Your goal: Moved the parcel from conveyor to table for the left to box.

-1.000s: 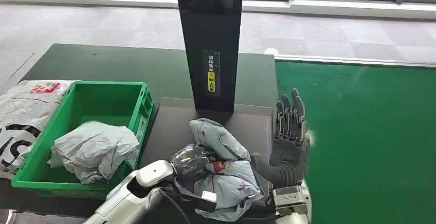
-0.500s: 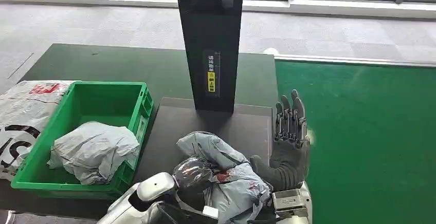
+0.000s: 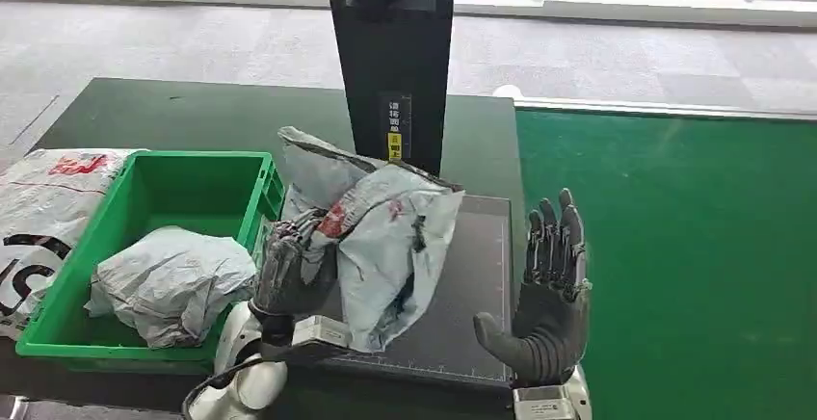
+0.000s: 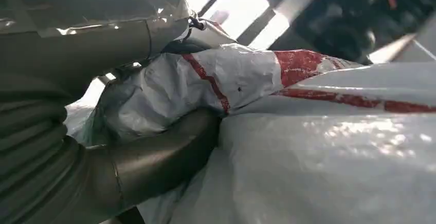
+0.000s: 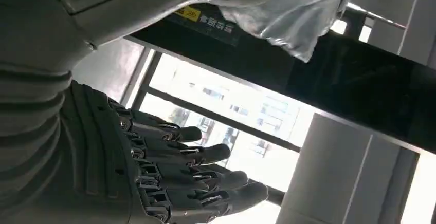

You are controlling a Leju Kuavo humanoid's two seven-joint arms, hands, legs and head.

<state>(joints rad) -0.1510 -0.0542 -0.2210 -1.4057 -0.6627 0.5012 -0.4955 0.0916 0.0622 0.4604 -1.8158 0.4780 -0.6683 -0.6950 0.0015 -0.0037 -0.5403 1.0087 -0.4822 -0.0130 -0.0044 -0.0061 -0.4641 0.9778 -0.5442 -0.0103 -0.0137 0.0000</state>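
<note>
Crinkled grey plastic parcel raised by left hand.

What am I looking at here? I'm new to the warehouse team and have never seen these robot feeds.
These are three cameras on a humanoid robot. The head view looks down over its arms; the others sit at each wrist. Its left hand grips a grey parcel, raised above a dark mat; the left wrist view shows that grip up close. Its right hand is open, holding nothing, also seen in the right wrist view. A green crate beside the mat holds another parcel. A black post stands behind.
</note>
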